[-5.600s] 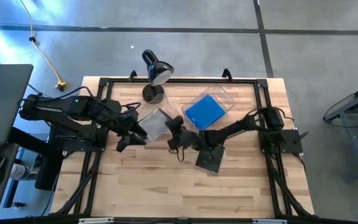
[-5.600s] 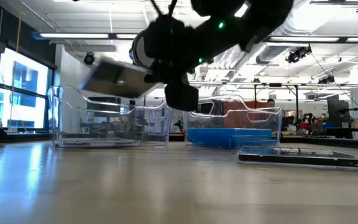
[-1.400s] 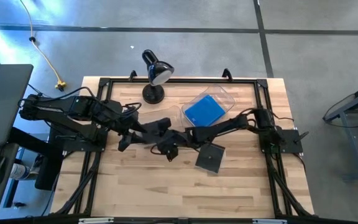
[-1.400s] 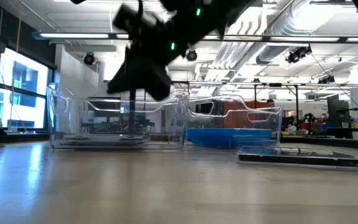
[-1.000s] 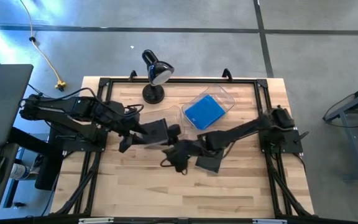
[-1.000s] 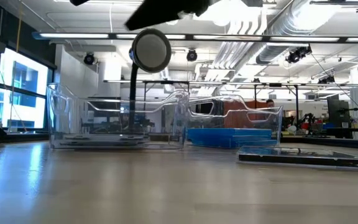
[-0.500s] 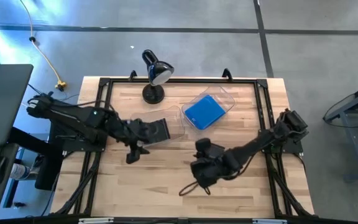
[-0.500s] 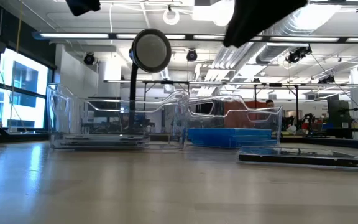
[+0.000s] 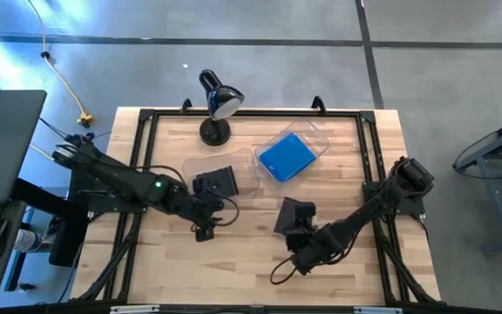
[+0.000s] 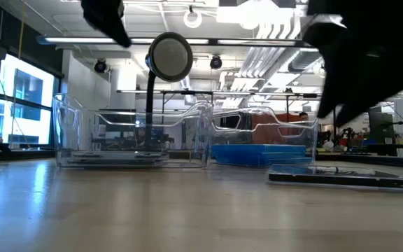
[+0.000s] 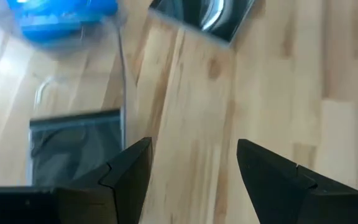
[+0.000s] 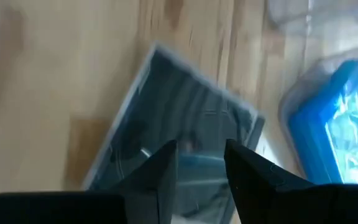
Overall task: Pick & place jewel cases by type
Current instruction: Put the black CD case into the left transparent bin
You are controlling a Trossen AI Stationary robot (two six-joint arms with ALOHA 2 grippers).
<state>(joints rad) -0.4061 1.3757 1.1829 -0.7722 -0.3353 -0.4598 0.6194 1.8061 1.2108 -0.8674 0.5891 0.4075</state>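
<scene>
No writing is legible (cases blurred); left pincer (image 11: 191, 168) gapes empty, right pincer (image 12: 201, 165) part-open, empty over a grey jewel case (image 12: 179, 134).

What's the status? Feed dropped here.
Left gripper open, empty, beside grey-case bin. Right gripper open above last dark grey case on table. Nothing in the way.

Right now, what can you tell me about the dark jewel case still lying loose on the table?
The dark jewel case is a thin, flat square of dark grey and clear plastic; the right wrist view shows a clear edge and a disc's shine inside. It lies flat and closed on the bare wooden table, turned askew to the table edges, outside both bins, in front of the blue-filled bin. The right hand hovers near it; nothing grips it.
</scene>
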